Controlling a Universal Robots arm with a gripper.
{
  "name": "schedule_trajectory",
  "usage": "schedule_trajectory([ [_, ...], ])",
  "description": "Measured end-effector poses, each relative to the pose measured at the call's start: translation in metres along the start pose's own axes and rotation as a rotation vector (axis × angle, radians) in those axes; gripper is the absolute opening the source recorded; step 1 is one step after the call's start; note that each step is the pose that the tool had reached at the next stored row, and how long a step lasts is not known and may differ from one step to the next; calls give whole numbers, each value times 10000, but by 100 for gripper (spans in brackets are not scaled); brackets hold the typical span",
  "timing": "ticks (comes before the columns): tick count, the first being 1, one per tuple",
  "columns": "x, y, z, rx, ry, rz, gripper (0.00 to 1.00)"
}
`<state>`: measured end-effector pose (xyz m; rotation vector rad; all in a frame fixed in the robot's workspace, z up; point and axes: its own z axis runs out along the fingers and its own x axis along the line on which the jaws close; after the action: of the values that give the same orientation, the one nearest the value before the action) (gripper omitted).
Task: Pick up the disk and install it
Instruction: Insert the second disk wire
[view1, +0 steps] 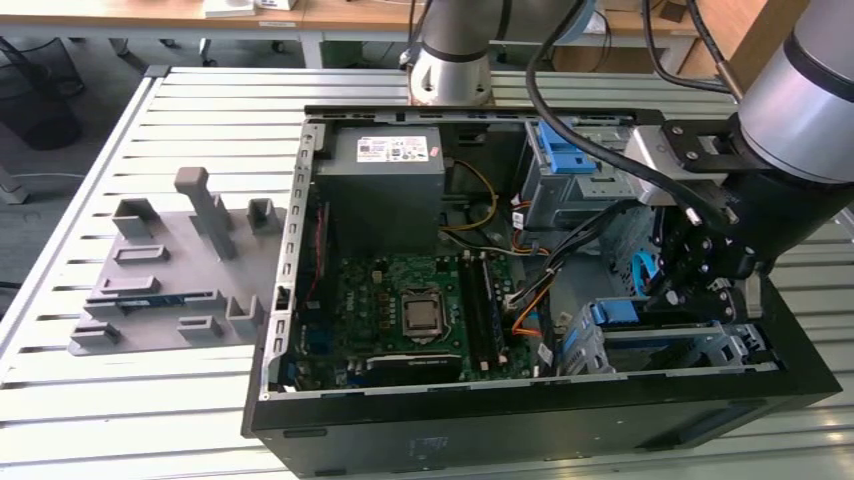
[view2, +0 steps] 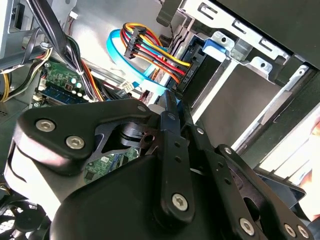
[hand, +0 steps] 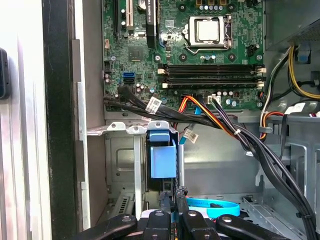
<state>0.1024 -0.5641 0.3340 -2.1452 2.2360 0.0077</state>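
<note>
The tool (view1: 694, 285) hangs low inside the open computer case (view1: 534, 400), at the exterior view's right, just above the metal drive cage (view1: 667, 340) near the case's front corner. A blue piece shows in that cage right under the tool; whether that is the disk's bracket I cannot tell from here. The green board (view1: 414, 310) lies in the middle of the case, the grey power box (view1: 380, 175) behind it. A grey plastic fixture (view1: 174, 270) sits on the slatted counter (view1: 80, 420) at the view's left, right beside the case.

In the second wrist view, the tool's black linkages (view2: 170, 165) come together close, the fingers drawn in on a thin edge beside a bundle of coloured wires (view2: 150, 55) and a blue flat cable (view2: 120, 55).

In the first wrist view, the tool (hand: 172, 202) is shut on the disk (hand: 162, 157), which stands on edge in the cage, its blue bracket facing the camera, just below the board (hand: 185, 45).
</note>
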Motion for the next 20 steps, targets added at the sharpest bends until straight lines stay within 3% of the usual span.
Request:
schedule_trajectory([
  [5, 1, 0, 9, -1, -30, 1, 16],
  [8, 1, 1, 11, -6, -168, 5, 16],
  [20, 9, 0, 3, -8, -197, 6, 16],
])
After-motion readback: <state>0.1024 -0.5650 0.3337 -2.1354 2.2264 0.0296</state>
